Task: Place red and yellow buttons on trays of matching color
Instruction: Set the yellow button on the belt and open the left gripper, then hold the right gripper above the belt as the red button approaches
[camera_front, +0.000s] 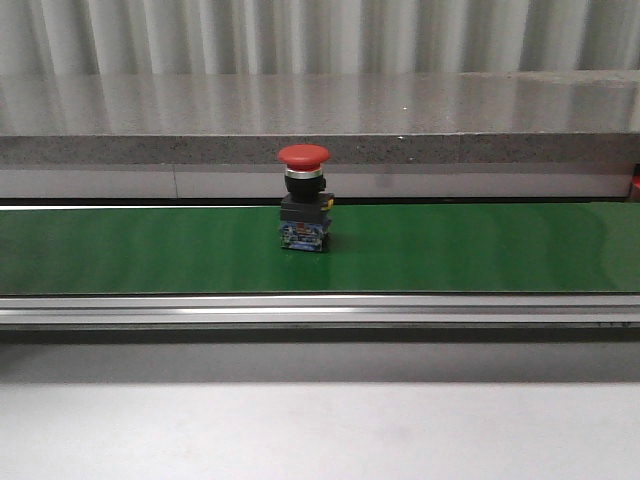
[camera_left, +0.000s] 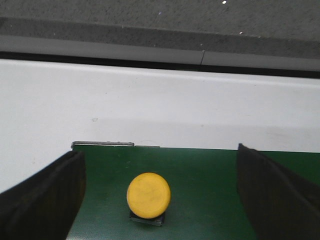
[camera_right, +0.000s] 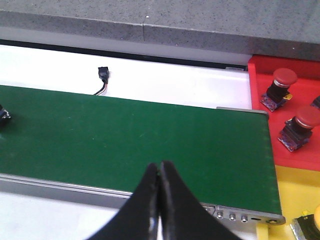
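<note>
Spreading wide, the left arm's black fingers stand apart on either side of a round yellow-capped push button, which sits upright on the green conveyor belt without touching them. The right arm's black fingers are pressed together, empty, over the belt. Beyond its end, two red mushroom-capped buttons sit in the red tray, beside the yellow tray. Another red mushroom-capped button stands upright mid-belt.

Left claw spread wide, right claw closed
</note>
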